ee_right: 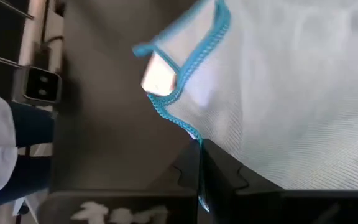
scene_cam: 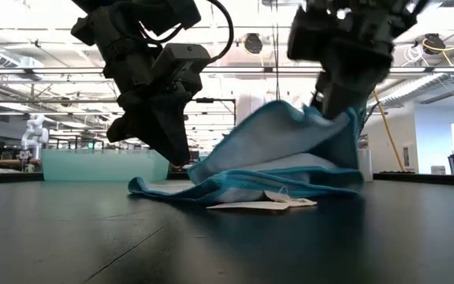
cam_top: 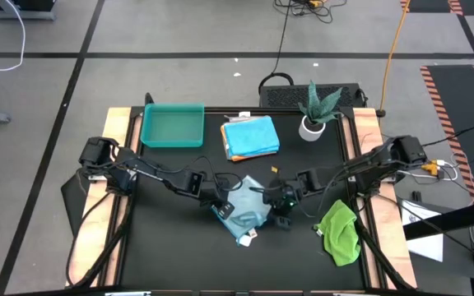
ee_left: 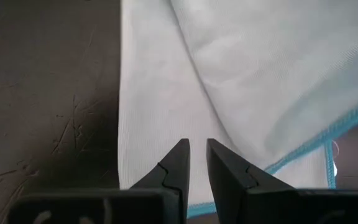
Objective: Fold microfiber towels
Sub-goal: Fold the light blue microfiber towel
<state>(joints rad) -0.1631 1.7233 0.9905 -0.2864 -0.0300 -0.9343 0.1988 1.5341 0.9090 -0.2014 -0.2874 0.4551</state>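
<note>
Near the table's middle, the right gripper (ee_right: 199, 163) pinches the pale blue towel (cam_top: 243, 207) by its hem; the left gripper (ee_left: 197, 163) hovers narrow. Light, limp cloth: hold corners.

A teal tray (cam_top: 172, 126) is sitting at the far left of the black table (cam_top: 163, 247), and a potted plant (cam_top: 316, 111) in a white pot is standing at the far right. Cables are trailing across the grey floor (cam_top: 179, 33) beyond.

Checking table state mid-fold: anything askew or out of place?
Green towel lies crumpled near the table's right edge, unfolded. The folded stack sits slightly skewed. Nothing spilled or damaged.
</note>
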